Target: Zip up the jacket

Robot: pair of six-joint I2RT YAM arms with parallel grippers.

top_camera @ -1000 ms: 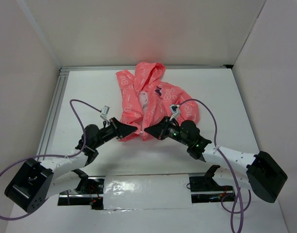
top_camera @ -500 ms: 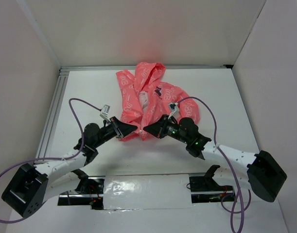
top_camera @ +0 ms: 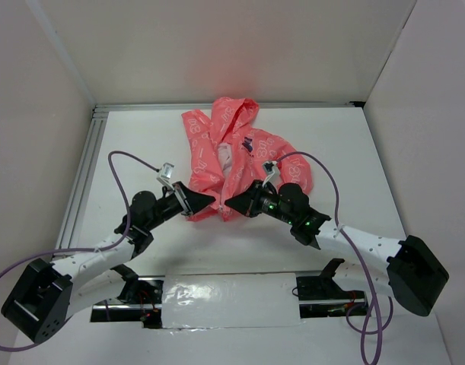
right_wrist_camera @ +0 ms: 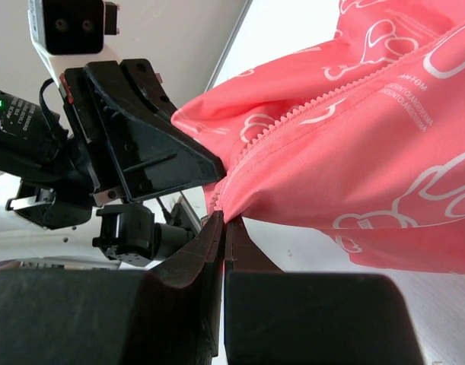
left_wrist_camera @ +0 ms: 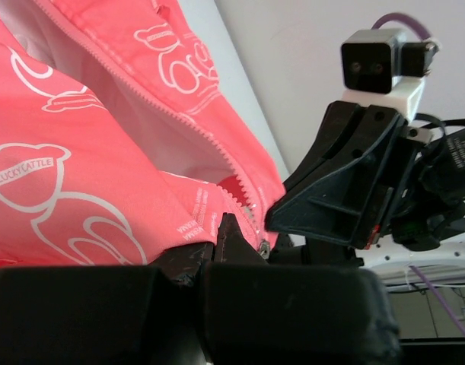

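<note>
The jacket lies crumpled on the white table, spreading away from both pincers toward the back wall, its bottom hem right at their tips. Its front is open, and pale lining shows between the two coral edges. The hood sits at the end farthest from the pincers, with the dark blue emblem beyond the right pincer's tip.

Down at the hem, the left gripper comes in from the left, its jaws clenched on the bottom corner of the fabric. In the left wrist view the dark fingertips close around a fold of pink cloth, with a line of zip teeth running up and away from them. The right gripper faces it from the other side, almost nose to nose, only a sliver of hem between the two. In the right wrist view its fingers are pressed together on the other bottom corner, and the zipper teeth climb away from that pinch up to the right. I cannot tell from either view whether the two zip ends are joined.

Each wrist view shows the opposite pincer close ahead, its small camera box perched on top. Behind both pincers, at the near edge by the arm bases, a strip of shiny tape covers the table.
</note>
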